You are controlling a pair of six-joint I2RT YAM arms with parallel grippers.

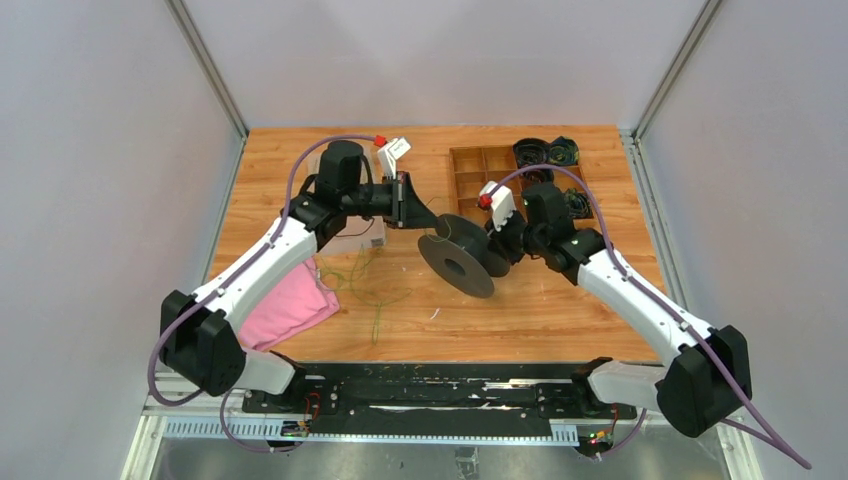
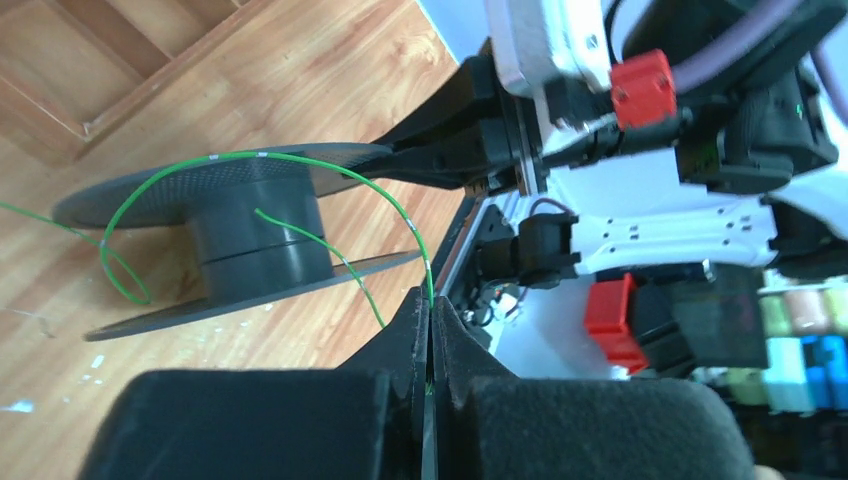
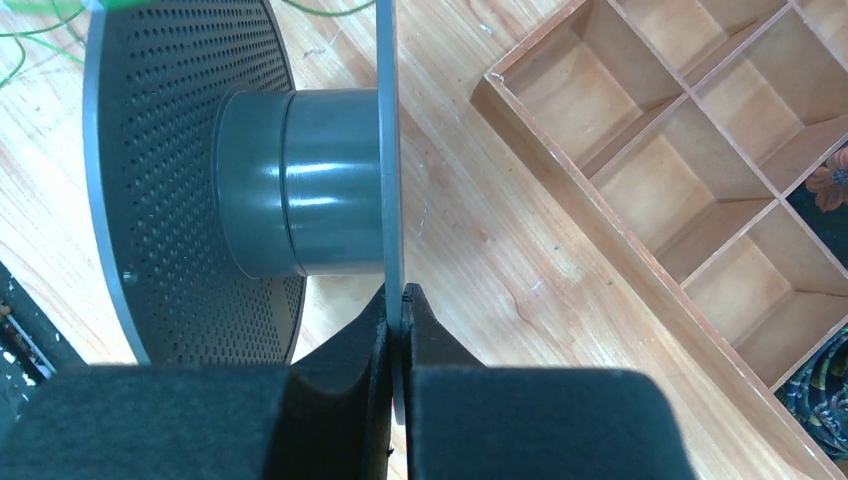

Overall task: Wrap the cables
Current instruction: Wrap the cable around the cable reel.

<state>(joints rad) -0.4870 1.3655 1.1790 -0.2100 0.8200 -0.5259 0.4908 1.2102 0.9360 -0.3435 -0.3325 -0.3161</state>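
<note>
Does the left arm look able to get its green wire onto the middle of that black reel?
Probably yes. The left gripper pinches the wire close to the reel, whose core faces it with nothing between; the right gripper holds one rim.

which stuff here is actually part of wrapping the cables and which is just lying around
Job:
- cable, pinched in left gripper
- spool, rim held by right gripper

Lying about:
- pink cloth
- wooden tray
- dark round things in it
</note>
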